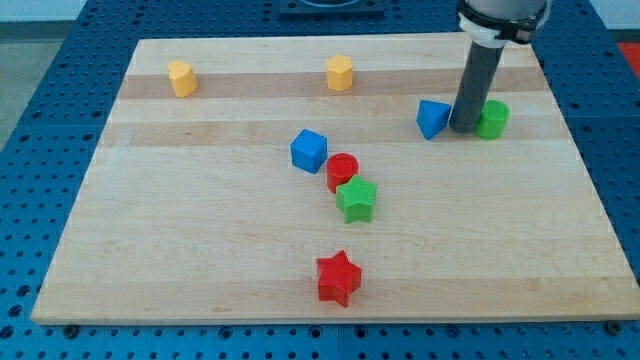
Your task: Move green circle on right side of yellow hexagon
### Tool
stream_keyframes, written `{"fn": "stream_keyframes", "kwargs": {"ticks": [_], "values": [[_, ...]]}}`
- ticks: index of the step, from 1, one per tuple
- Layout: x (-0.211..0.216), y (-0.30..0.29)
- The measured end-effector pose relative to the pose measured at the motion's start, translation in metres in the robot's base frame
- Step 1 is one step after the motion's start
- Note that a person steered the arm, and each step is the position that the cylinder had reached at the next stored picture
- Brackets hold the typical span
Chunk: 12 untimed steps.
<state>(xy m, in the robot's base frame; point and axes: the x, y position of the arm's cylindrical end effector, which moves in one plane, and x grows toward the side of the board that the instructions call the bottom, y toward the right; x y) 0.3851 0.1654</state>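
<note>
The green circle (492, 119) stands near the view's upper right. My tip (464, 127) rests on the board just left of it, touching or nearly touching it, between it and a blue triangle-like block (432, 118). The yellow hexagon (340, 73) stands at the view's top centre, well to the left of and above the green circle.
A second yellow block (181, 78) stands at the top left. A blue cube (309, 150), a red circle (342, 172) and a green star (356, 199) cluster at the centre. A red star (338, 277) lies near the bottom edge. The wooden board (200, 250) sits on a blue pegboard.
</note>
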Motion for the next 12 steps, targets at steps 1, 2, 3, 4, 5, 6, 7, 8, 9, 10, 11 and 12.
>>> {"fn": "stream_keyframes", "kwargs": {"ticks": [1,2,3,4,5,6,7,8,9,10,11,12], "values": [[0.024,0.004],[0.057,0.008],[0.069,0.025],[0.047,0.028],[0.047,0.028],[0.036,0.028],[0.014,0.028],[0.004,0.029],[-0.016,0.031],[-0.025,0.032],[-0.028,0.032],[-0.037,0.033]]}}
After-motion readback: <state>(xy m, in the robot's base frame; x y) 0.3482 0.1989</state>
